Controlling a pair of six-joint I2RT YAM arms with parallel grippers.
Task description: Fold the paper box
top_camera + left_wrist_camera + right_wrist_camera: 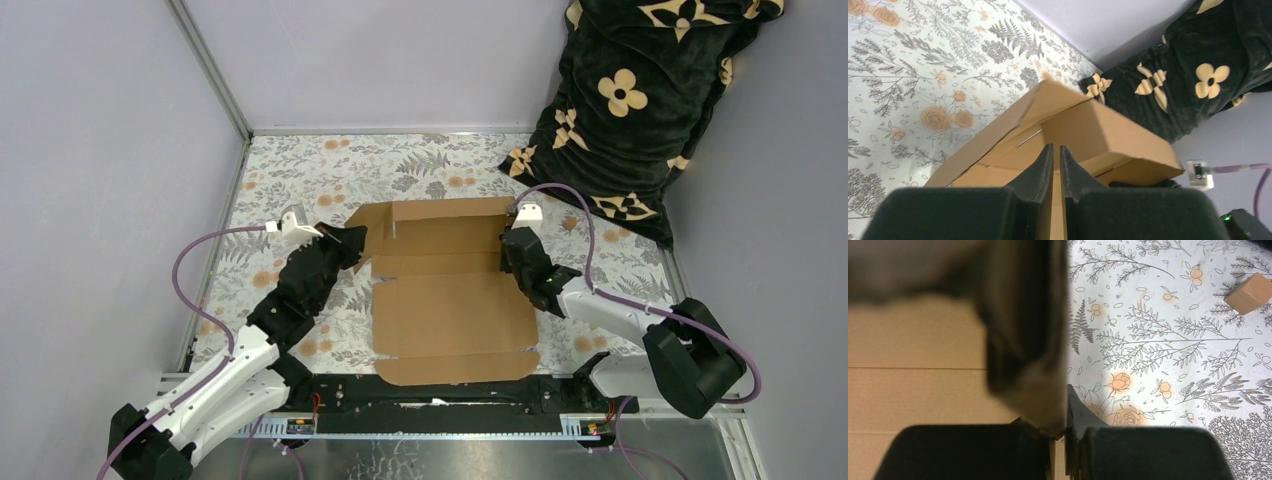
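The box [450, 300] lies mostly flat on the flowered table [300, 170] between the arms, its far end folded up. The left gripper [1056, 149] is closed and empty near the box's left flap; the right gripper [507, 243] is clamped tight on its right edge

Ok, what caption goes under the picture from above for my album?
Left fingers are empty and right fingers pinch one side of the paper box on a flowery table.

Matt brown corrugated cardboard for the paper box [450, 300], kinda rough-looking. Under the box, smooth matt floral-print table cover [300, 170]. Behind the box, soft fuzzy plush blanket [630, 140].
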